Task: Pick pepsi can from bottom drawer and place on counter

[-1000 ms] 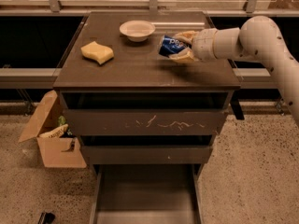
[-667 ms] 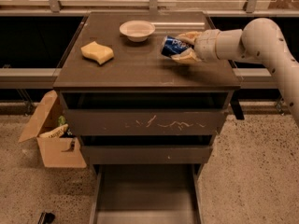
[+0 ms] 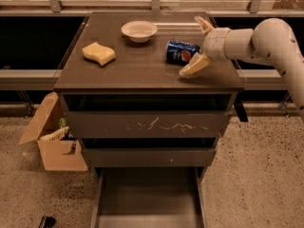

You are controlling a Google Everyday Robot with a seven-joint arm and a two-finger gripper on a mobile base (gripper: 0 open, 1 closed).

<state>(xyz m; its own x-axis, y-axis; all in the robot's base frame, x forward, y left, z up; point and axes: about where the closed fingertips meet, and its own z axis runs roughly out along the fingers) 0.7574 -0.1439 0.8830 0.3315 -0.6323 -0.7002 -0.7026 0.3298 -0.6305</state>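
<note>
The pepsi can [image 3: 182,52] lies on its side on the counter [image 3: 142,68], right of the middle, its logo facing me. My gripper [image 3: 198,44] is just right of the can, fingers spread wide open, one finger [image 3: 194,66] in front of the can and the other [image 3: 204,24] behind it. Neither finger grips the can. The bottom drawer [image 3: 147,196] is pulled out below and its floor shows bare.
A yellow sponge [image 3: 98,53] lies at the counter's left and a white bowl [image 3: 139,31] at its back. A scratched-front drawer [image 3: 147,126] is shut. An open cardboard box [image 3: 52,139] stands on the floor at the cabinet's left.
The gripper has opened and let go of the can. The can now rests on its side on the counter, and the fingers have drawn back slightly to the right.
</note>
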